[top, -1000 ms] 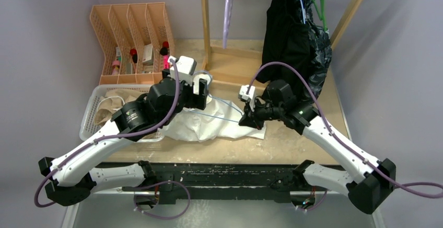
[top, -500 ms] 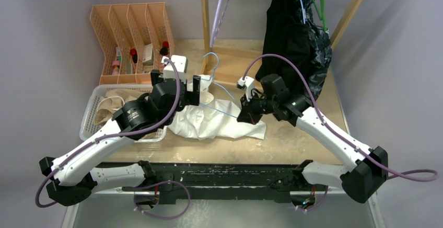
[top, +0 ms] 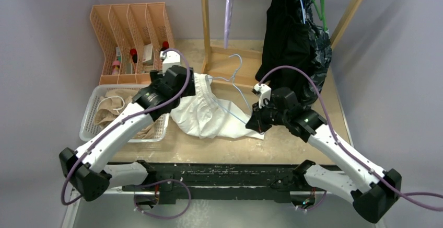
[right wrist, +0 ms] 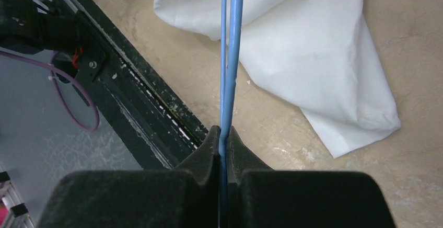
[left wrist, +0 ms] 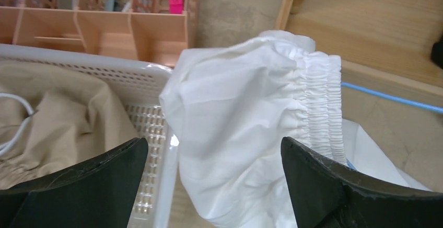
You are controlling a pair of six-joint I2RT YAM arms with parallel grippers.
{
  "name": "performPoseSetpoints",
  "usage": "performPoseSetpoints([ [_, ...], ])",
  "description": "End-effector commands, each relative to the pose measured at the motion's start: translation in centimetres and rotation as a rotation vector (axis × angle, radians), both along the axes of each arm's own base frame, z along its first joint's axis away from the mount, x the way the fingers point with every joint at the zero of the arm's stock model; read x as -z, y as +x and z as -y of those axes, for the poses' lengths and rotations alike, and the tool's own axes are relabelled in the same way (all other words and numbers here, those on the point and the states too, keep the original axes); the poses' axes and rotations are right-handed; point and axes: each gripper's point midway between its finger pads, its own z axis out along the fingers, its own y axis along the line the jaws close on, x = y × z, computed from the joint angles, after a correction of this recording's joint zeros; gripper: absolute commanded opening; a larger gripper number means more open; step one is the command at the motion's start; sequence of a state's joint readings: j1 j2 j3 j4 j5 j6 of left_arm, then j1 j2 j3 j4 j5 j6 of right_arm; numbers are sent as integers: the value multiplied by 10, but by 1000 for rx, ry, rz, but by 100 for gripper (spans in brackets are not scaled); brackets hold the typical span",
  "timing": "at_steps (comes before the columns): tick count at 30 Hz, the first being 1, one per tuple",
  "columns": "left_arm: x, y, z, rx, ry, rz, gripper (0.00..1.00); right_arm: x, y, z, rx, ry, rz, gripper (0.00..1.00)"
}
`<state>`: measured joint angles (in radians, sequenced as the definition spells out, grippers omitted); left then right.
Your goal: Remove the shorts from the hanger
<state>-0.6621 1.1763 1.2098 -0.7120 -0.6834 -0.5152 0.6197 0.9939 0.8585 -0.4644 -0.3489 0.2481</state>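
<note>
The white shorts (top: 206, 114) lie crumpled on the table, their elastic waist (left wrist: 318, 97) raised toward the basket. My left gripper (top: 194, 86) is open, and its wide-apart fingers (left wrist: 78, 181) straddle the waist fabric (left wrist: 235, 123). My right gripper (top: 256, 124) is shut on the thin blue hanger (top: 236, 73), whose wire (right wrist: 230, 55) runs over the white shorts (right wrist: 313, 55). The tan shorts (top: 112, 106) lie in the white basket (top: 90, 110). The black shorts (top: 284, 34) and the dark patterned pair (top: 318, 47) hang on the wooden rack.
An orange divided organizer (top: 133, 34) stands at the back left. The wooden rack's post (top: 205, 21) and base (top: 235, 63) stand behind the shorts, with a purple hanger (top: 228, 8) and a green hanger (top: 319, 6) above.
The right gripper has drawn the blue hanger right and nearer, so its hook now lies further right. The left arm has shifted and the shorts' waist has bunched up toward the basket.
</note>
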Motion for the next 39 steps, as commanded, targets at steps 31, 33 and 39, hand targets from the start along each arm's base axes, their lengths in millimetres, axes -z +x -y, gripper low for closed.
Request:
performPoseSetpoints([
  [31, 27, 53, 71, 49, -208, -12, 0, -32, 5, 30, 265, 54, 63, 0],
  [33, 35, 50, 65, 35, -173, -29, 0, -38, 7, 38, 308, 44, 78, 0],
  [39, 63, 34, 78, 141, -215, -89, 20, -74, 12, 60, 386, 70, 227, 0],
])
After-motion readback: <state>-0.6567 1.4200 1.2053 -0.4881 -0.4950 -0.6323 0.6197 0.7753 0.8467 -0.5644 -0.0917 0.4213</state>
